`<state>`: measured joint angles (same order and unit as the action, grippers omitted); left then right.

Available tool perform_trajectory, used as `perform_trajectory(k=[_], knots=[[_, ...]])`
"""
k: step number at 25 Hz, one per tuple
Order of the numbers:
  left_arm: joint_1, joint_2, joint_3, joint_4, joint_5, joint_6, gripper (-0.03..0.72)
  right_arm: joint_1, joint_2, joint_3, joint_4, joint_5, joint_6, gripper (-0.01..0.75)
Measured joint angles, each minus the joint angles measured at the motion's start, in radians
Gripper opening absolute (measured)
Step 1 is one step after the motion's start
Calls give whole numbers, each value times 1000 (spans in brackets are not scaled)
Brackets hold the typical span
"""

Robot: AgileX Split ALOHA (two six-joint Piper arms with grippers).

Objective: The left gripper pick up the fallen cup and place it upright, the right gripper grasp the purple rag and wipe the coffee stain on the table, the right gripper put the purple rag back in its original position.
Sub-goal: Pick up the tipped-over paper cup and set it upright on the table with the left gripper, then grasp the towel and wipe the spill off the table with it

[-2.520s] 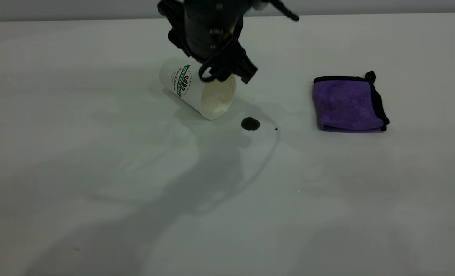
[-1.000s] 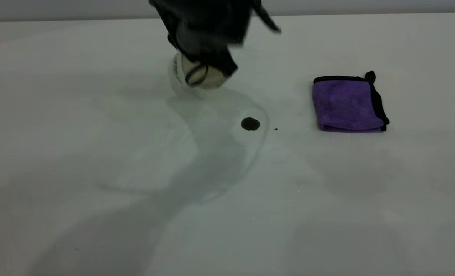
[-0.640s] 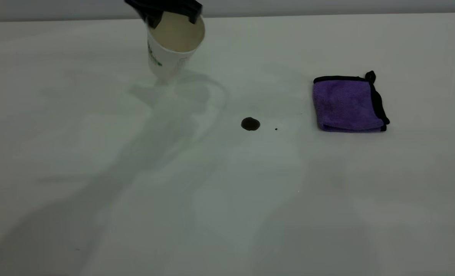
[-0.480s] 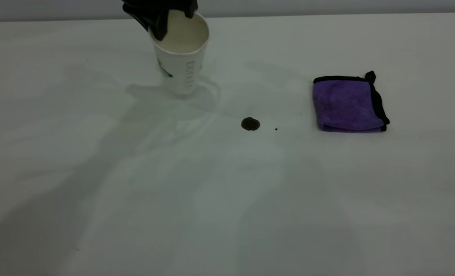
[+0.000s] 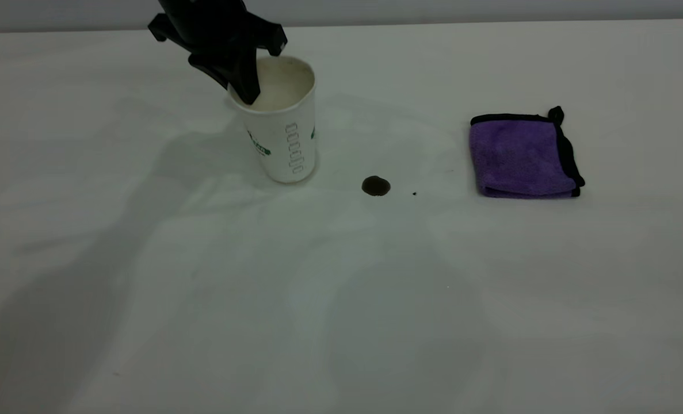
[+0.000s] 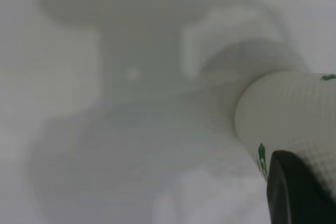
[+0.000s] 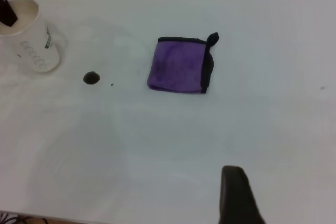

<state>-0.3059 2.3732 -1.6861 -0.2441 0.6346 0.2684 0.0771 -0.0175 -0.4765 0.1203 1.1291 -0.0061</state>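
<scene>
The white cup (image 5: 283, 144) stands upright on the table (image 5: 341, 299), just left of the coffee stain (image 5: 376, 186). My left gripper (image 5: 241, 86) is shut on the cup's far-left rim, one black finger reaching inside the cream interior. The left wrist view shows the textured cup wall (image 6: 294, 114) with a black finger (image 6: 294, 192) against it. The purple rag (image 5: 519, 155) lies folded to the right of the stain, untouched. From the right wrist I see the rag (image 7: 178, 65), the stain (image 7: 91, 77) and the cup (image 7: 31, 45) far off. Only one finger (image 7: 234, 187) of the right gripper shows, high above the table.
A tiny dark speck (image 5: 414, 194) sits just right of the stain. The table's far edge meets a grey wall behind the cup. The right arm is outside the exterior view.
The cup, lying on its side beside the stain earlier, was lifted by the left gripper, turned upright, carried left and back, then set down standing near the stain. The rag has not moved.
</scene>
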Motion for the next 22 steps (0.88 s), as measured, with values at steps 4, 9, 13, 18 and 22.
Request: perform_trajectory(k=[4, 9, 13, 18, 22], knots=[[0, 8, -1, 0, -5, -7, 21, 0, 0, 0, 0, 0, 0, 487], [0, 12, -4, 0, -11, -14, 156, 0, 0, 0, 0, 0, 0, 487], [0, 6, -35, 0, 5, -15, 337, 0, 0, 0, 0, 0, 0, 487], [0, -67, -73, 0, 57, -15, 490, 0, -1, 0, 0, 0, 0, 487], [-9, -186, -102, 0, 179, -23, 517, 0, -1, 0, 0, 0, 0, 487]])
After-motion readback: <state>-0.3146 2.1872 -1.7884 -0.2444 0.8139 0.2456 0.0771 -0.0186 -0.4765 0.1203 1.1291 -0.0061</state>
